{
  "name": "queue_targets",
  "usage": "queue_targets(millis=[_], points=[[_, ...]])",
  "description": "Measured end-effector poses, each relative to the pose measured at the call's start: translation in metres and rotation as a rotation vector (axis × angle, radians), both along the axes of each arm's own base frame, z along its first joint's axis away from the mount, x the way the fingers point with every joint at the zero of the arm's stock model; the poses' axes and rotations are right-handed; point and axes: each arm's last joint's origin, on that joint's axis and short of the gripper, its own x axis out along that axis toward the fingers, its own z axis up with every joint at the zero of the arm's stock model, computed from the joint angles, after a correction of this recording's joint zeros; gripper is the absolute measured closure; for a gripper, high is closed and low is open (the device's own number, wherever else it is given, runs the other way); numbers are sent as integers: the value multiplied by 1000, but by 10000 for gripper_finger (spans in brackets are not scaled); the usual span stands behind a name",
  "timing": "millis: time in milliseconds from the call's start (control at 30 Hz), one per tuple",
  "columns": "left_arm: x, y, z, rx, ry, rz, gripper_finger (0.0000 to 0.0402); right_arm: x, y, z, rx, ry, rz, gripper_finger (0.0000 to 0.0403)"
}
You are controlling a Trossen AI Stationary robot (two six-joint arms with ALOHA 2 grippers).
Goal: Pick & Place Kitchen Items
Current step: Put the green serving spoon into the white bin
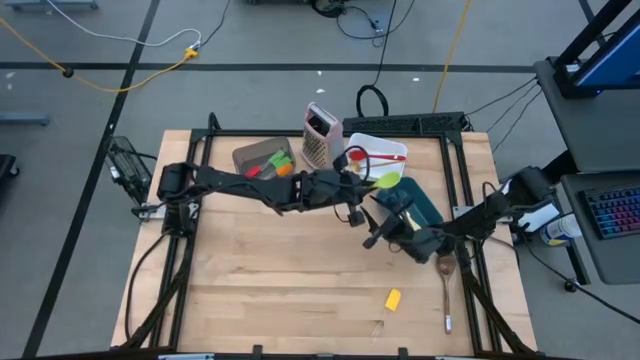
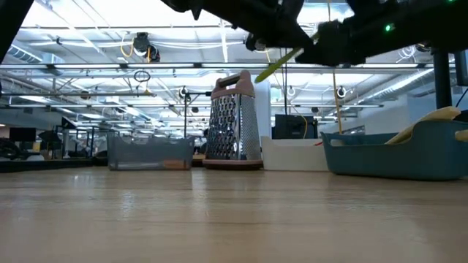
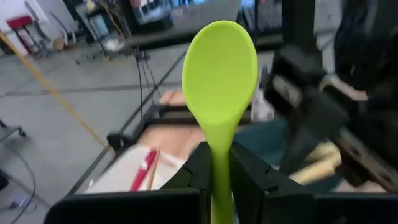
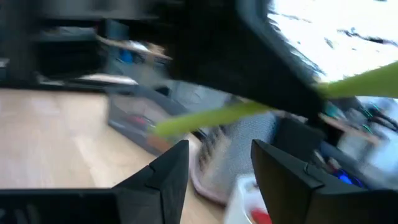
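Observation:
A lime-green silicone spoon point(image 3: 219, 68) is up in the air over the table's far middle, with my left gripper point(image 1: 358, 188) shut on it. Its bowl point(image 1: 388, 181) hangs over the gap between the white container point(image 1: 378, 150) and the teal container point(image 1: 420, 205). My right gripper point(image 1: 378, 228) stands open just nearer than the spoon and holds nothing. In the right wrist view its fingers point(image 4: 163, 175) sit below the spoon's handle point(image 4: 211, 118). A yellow mini spatula point(image 1: 393, 298) and a wooden spoon point(image 1: 445, 268) lie flat on the table at the near right. My left gripper pinches the green spoon's handle point(image 3: 219, 167) between its two fingers, just behind the bowl. The fingers come nearly level from the table's left and lie along the handle, so the bowl sticks out ahead of the fingertips. The spoon is lifted clear of table and containers.
The metal grater point(image 1: 320, 135) stands upright at the far middle, with the grey container point(image 1: 262, 158) holding utensils to its left. A red spoon and a wooden utensil lie in the white container. The wooden spoon lies near the right front edge. Bare wood spreads across the near left.

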Motion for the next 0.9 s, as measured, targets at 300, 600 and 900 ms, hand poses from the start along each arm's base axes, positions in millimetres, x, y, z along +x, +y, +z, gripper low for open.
queue_targets(millis=[300,600,900], points=[[-30,-21,48,20,-17,-65,371,-39,8,25,-85,-37,145,263],[-50,-33,73,20,-85,-118,371,-84,-12,18,-87,-258,562,258],[-60,-28,20,44,-325,-156,371,-88,-49,-2,23,-330,559,254]])
